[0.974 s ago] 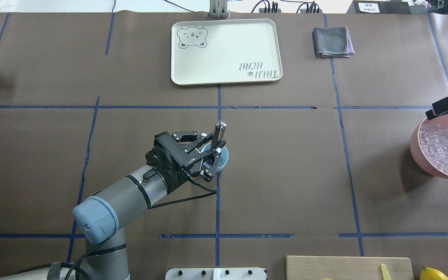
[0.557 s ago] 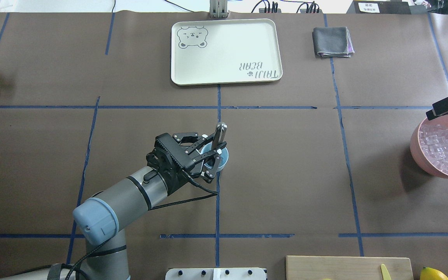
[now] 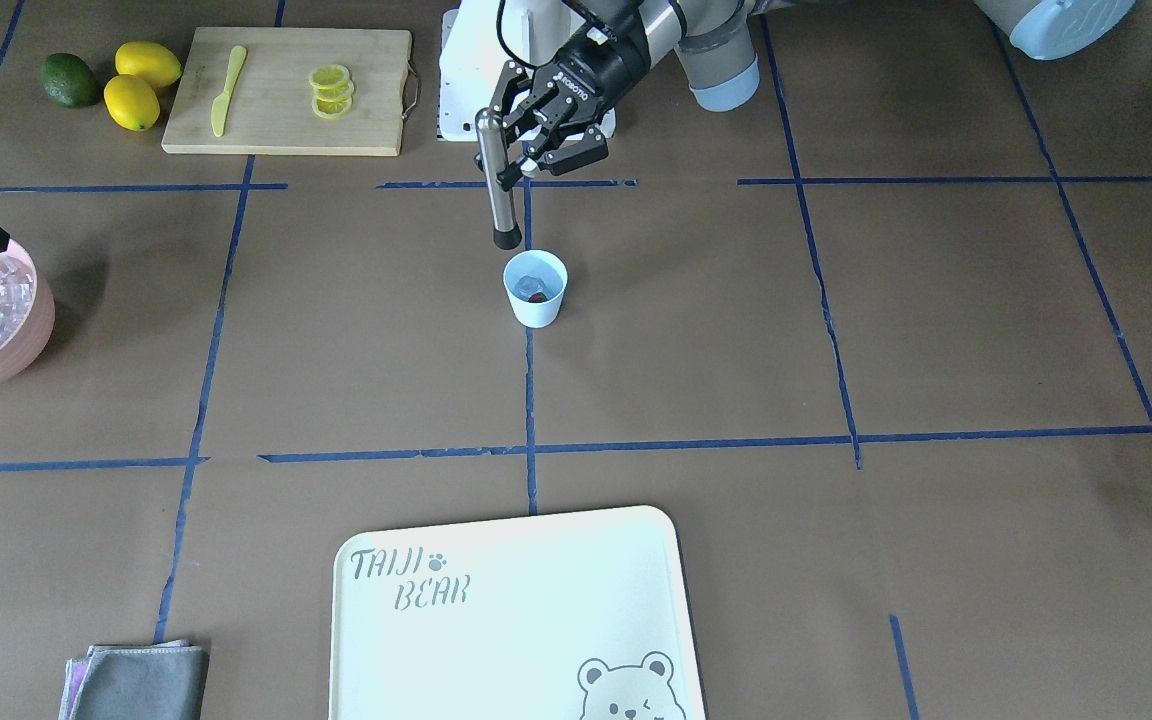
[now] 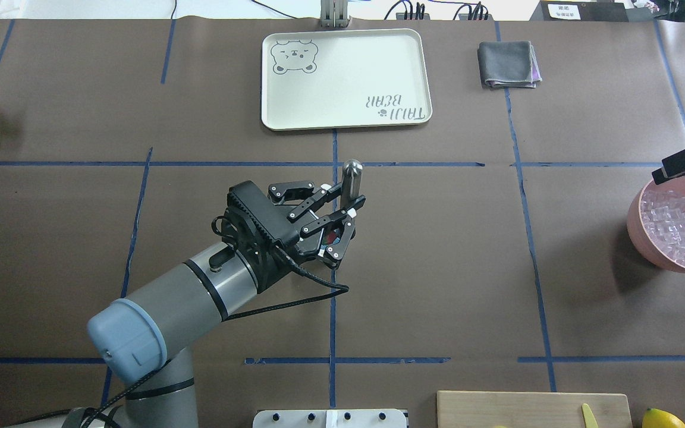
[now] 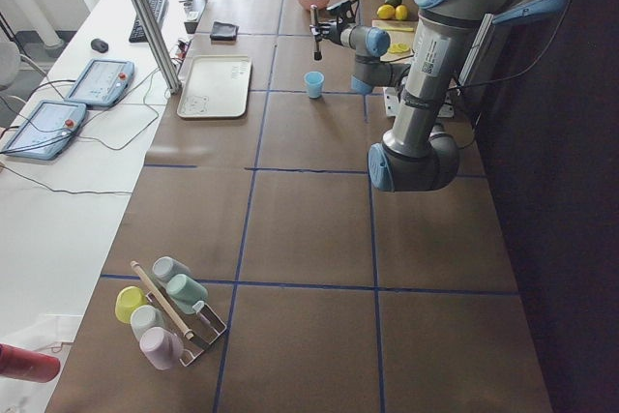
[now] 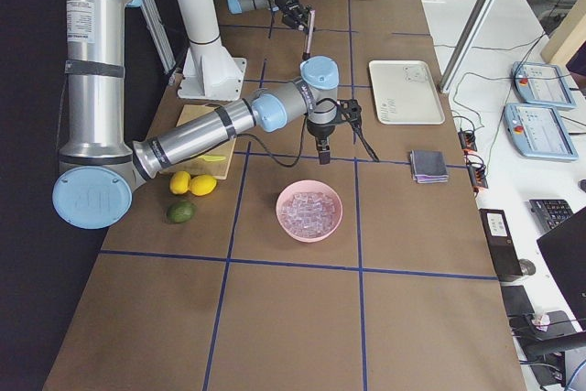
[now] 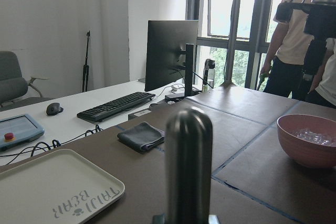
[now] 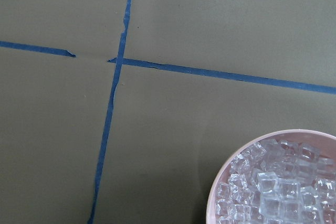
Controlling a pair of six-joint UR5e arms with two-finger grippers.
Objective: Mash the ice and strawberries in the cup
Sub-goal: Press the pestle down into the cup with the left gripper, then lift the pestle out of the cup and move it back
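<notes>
The loading looks done. The cup (image 3: 536, 288) stands upright near the middle of the table, a little toward the robot's edge. The front-facing view shows pale ice (image 3: 532, 278) in it, with the red strawberry (image 3: 535, 296) lying against the ice low in the cup. The left arm (image 4: 200, 285) reaches out from the robot's edge, and its jaws are closed on a steel muddler (image 3: 499, 185), gripping it high on the shaft so that it hangs nearly upright with its dark tip down. That tip is in the air just above the cup's rim on the robot's side, outside the cup and touching nothing. From overhead the jaws cover most of the cup, and only a speck of red shows between the fingers. The berry reads as a compact red lump and the ice as a glassy mass, but both are too small to tell how far they are crushed. I judge the pressing over, with the muddler now rising away from the cup. The right arm (image 6: 201, 130) takes no part here. Its jaws hang over the pink bowl (image 4: 637, 229) of spare ice cubes at the table's right end, and they are wide open. The cream tray (image 4: 271, 122) by the far edge holds nothing.
</notes>
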